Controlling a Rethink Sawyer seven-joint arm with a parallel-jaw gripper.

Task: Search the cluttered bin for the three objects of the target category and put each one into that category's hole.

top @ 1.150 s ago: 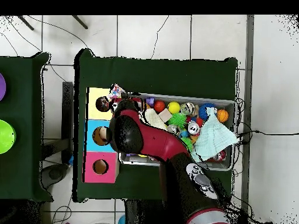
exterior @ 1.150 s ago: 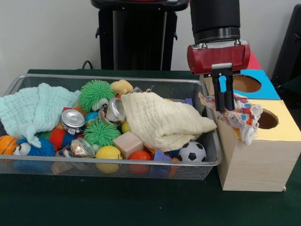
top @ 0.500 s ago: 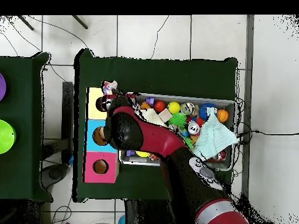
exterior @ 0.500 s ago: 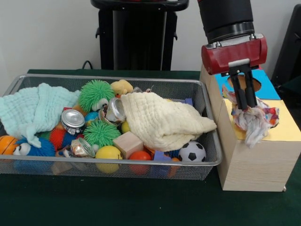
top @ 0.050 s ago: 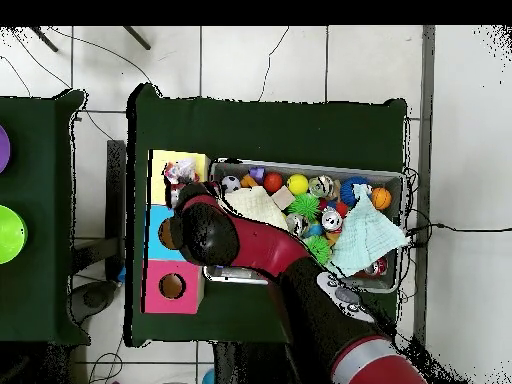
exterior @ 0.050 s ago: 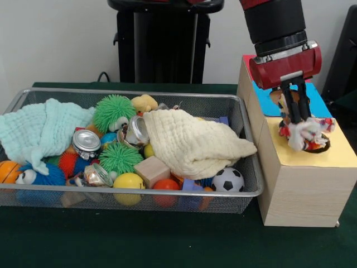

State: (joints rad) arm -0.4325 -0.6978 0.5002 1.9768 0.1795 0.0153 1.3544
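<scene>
Gripper [exterior @ 0.050 s ago: 297,119] closed narrow on patterned cloth [exterior @ 0.050 s ago: 304,134], directly above hole of yellow box top [exterior @ 0.050 s ago: 334,157]. Wire bin [exterior @ 0.050 s ago: 245,128] at 9 o'clock, full of toys.

No readable text, labels, brands or numbers anywhere; tin can [exterior @ 0.050 s ago: 86,143] markings illegible.

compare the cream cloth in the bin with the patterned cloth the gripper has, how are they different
The cream cloth is plain and one colour; the patterned cloth is white with red and other coloured marks. The cream cloth lies spread loose over the toys in the bin; the patterned cloth is bunched up in the gripper over the hole in the yellow box top. The cream cloth looks much larger. Both are soft, crumpled fabric.
</scene>
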